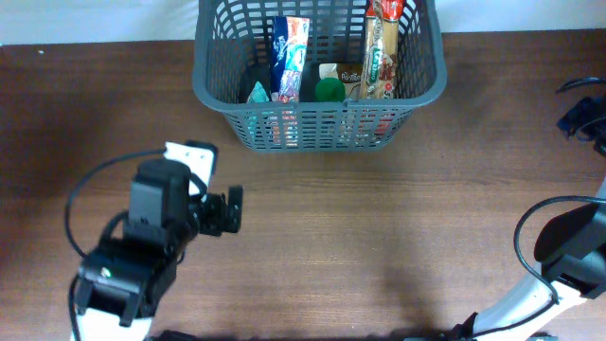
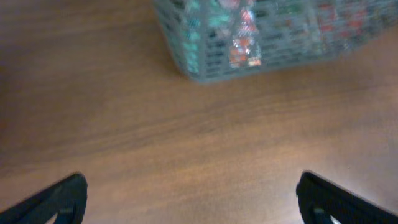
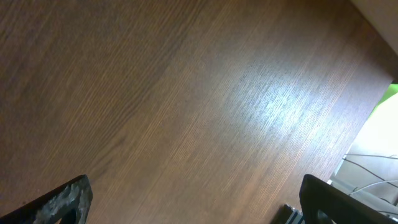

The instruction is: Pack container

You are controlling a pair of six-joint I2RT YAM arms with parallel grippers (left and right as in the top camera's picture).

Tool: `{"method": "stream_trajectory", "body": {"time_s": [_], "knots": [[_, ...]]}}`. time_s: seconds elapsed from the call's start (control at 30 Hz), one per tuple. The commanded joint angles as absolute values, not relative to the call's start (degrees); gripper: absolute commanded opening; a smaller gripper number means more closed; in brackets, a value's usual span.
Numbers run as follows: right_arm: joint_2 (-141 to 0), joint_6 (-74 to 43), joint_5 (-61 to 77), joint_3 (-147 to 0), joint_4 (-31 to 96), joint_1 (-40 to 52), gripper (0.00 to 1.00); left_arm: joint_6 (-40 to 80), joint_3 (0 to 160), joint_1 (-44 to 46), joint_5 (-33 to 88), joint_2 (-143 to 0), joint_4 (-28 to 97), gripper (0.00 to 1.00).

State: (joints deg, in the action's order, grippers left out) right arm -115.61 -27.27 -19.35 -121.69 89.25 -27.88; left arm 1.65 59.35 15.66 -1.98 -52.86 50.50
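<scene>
Found the container (image 1: 317, 133) at the tabletop's (image 1: 379, 218) far edge, already holding several packets (image 1: 291, 57); spotted no loose goods outside. Saw left fingers (image 2: 56, 199) and right fingers (image 3: 65, 198) spread, empty. Judged packing essentially done.

Dark grey basket (image 1: 317, 121) at far edge of wood table (image 1: 379, 218), centre. Inside: blue-white packet (image 1: 290, 52) standing, tall brown packet (image 1: 383, 47) to its right, green cap (image 1: 329, 90) between them. Near side: left gripper (image 1: 233, 208) over bare wood, well apart from basket. Near right corner: right arm (image 1: 568, 256).
</scene>
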Motion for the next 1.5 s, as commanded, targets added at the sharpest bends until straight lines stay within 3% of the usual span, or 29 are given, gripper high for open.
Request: {"method": "stream_trajectory", "body": {"time_s": [0.0,0.4,0.83,1.07,1.47], "knots": [[-115.8,-28.2,-19.5,-121.3,89.1,-28.1,0.99,-5.5,52.3,15.6,2.6,-45.8,46.3,0.99],[-115.8,-28.2,-19.5,-121.3,89.1,-28.1,0.99,-5.5,33.4,7.4,2.7,-25.8,37.5,0.99],[-115.8,-28.2,-19.5,-121.3,89.1,-28.1,0.99,-5.7,14.5,6.5,5.0,-10.4,10.2,0.99],[-115.8,-28.2,-19.5,-121.3,89.1,-28.1,0.99,-6.4,12.2,4.0,5.5,-8.4,7.5,0.99],[-115.8,-28.2,-19.5,-121.3,89.1,-28.1,0.99,-18.7,10.9,0.6,14.6,-5.7,6.5,0.99]]}}
